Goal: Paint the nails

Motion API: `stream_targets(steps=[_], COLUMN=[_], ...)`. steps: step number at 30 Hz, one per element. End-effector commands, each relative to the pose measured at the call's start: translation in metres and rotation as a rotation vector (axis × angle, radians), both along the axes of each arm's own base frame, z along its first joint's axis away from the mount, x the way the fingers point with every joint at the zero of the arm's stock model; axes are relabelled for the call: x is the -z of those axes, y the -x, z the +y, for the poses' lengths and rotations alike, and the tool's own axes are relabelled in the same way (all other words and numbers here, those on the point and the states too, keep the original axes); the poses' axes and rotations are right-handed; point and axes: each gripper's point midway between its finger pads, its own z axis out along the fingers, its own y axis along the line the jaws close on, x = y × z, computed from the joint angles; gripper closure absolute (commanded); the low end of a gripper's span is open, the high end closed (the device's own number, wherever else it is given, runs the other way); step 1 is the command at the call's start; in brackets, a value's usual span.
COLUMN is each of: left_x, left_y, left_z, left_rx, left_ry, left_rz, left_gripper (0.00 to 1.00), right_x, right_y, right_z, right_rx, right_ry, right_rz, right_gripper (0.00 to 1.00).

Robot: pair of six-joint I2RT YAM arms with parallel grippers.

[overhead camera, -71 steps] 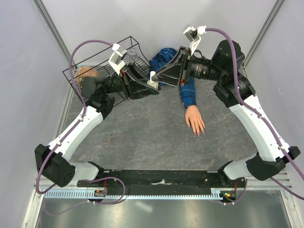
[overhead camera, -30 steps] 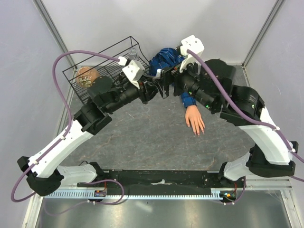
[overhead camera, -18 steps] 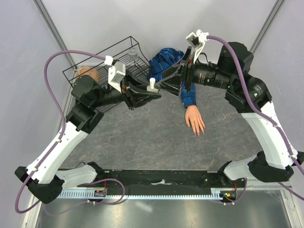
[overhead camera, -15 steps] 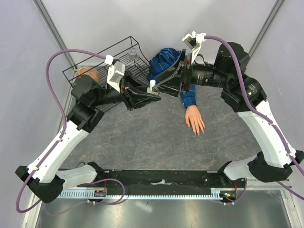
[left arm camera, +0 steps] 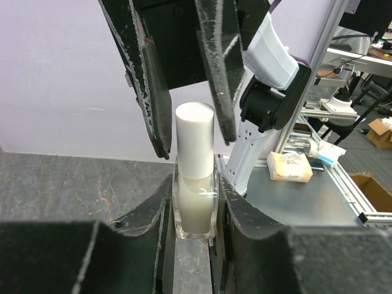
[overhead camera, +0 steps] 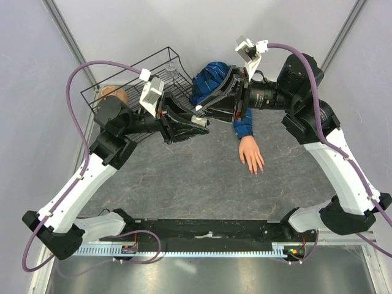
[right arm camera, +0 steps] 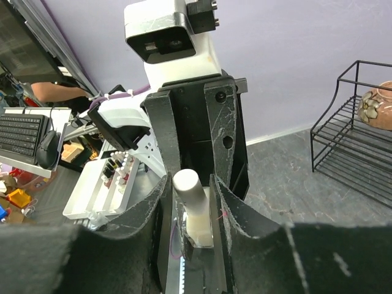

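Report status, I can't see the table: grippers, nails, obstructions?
Left gripper: jaws shut on bottle. Right gripper: jaws astride its white cap, grip unclear. Nails clear, nothing over them.

The tiny pinkish fingernails [overhead camera: 255,171] tip the five fingers of a small flesh-coloured mannequin hand [overhead camera: 250,153] with a blue plaid sleeve [overhead camera: 243,126]. The hand lies flat on the grey mottled desk [overhead camera: 184,177], right of the middle, its fingers slightly spread and pointing toward the near edge.

Text you can read: none in any view.
Small tan box [left arm camera: 290,166], past the left gripper [left arm camera: 195,184]: a dark mark, too blurred for you to read.
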Motion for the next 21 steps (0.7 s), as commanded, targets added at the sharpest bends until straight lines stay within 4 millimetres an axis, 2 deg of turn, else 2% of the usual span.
stream_targets(steps=[1, 5, 8, 9, 10, 11, 13, 14, 15, 16, 17, 18, 19, 20, 21], left_x=[-0.018, -0.023, -0.026, -0.028, -0.027, -0.03, -0.028, -0.031, -0.033, -0.033, -0.033, -0.036, -0.038, -0.034, -0.037], left_y=[-0.003, -0.008, -0.012, -0.015, -0.019, -0.028, -0.041, -0.06, -0.067, -0.076, -0.093, -0.102, -0.108, -0.118, -0.126], left_z=[0.001, 0.001, 0.002, 0.003, 0.003, 0.005, 0.008, 0.013, 0.018, 0.021, 0.026, 0.026, 0.027, 0.027, 0.023], left_rx=[-0.019, -0.04, -0.061, -0.081, -0.103, -0.16, -0.241, -0.355, -0.415, -0.472, -0.607, -0.667, -0.718, -0.816, -0.856], left_ry=[0.027, 0.034, 0.042, 0.047, 0.04, 0.054, 0.052, 0.074, 0.087, 0.089, 0.086, 0.08, 0.071, 0.02, 0.007], left_rz=[0.031, 0.055, 0.057, 0.05, 0.062, 0.052, 0.053, 0.042, 0.032, 0.015, -0.029, -0.063, -0.105, -0.175, -0.198], left_gripper=[0.98, 0.98, 0.98, 0.98, 0.98, 0.98, 0.98, 0.98, 0.98, 0.98, 0.98, 0.98, 0.98, 0.98, 0.98], right_x=[0.0, 0.012, 0.018, 0.02, 0.021, 0.022, 0.026, 0.028, 0.032, 0.04, 0.041, 0.043, 0.057, 0.046, 0.056], right_y=[-0.001, -0.007, -0.01, -0.012, -0.016, -0.029, -0.033, -0.055, -0.058, -0.041, -0.061, -0.044, -0.051, -0.052, -0.05], right_z=[0.002, 0.007, 0.009, 0.009, 0.008, 0.006, 0.007, 0.001, -0.003, 0.017, -0.007, 0.002, 0.011, -0.006, 0.007], right_rx=[-0.004, 0.021, 0.065, 0.083, 0.115, 0.197, 0.27, 0.436, 0.527, 0.547, 0.8, 0.81, 0.876, 0.966, 0.977], right_ry=[-0.005, 0.044, 0.083, 0.092, 0.099, 0.11, 0.143, 0.168, 0.21, 0.258, 0.325, 0.35, 0.416, 0.438, 0.488], right_rz=[-0.035, -0.037, -0.052, -0.047, -0.053, -0.049, -0.06, -0.065, -0.075, -0.096, -0.108, -0.119, -0.127, -0.152, -0.179], right_gripper=[0.63, 0.67, 0.8, 0.92, 0.99, 1.0, 1.0, 1.0, 1.0, 1.0, 1.0, 1.0, 1.0, 1.0, 1.0])
